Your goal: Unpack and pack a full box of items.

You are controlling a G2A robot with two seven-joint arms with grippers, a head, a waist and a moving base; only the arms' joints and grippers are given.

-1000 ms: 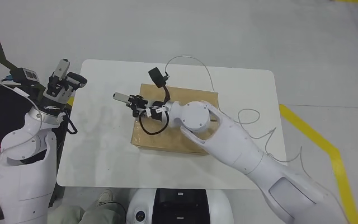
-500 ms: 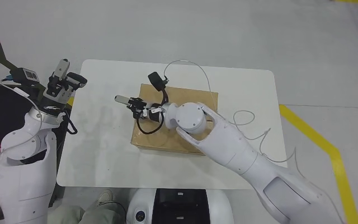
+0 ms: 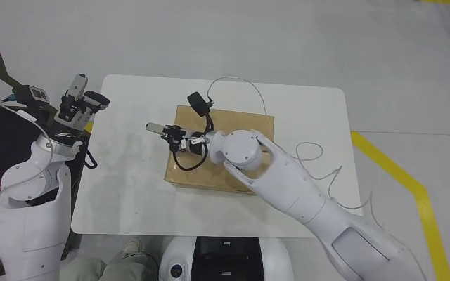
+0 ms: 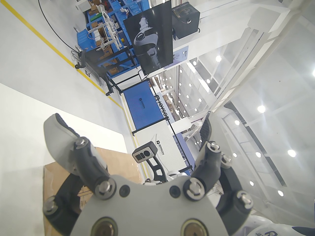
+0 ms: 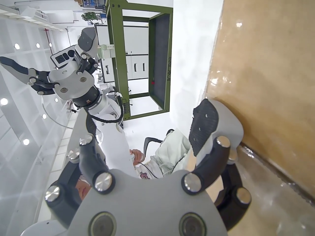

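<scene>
At the half-covered box (image 3: 235, 119), right gripper (image 5: 142, 114) gapes empty; left gripper (image 4: 130, 121) likewise.

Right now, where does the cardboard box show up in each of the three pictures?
Top view: the box sits mid-table, partly under an arm.
Left wrist view: the box lies behind the left gripper, partly hidden by it.
Right wrist view: the box is close up, right beside the right gripper.
Shared landmark: the white table under the box, seen in all three.
</scene>
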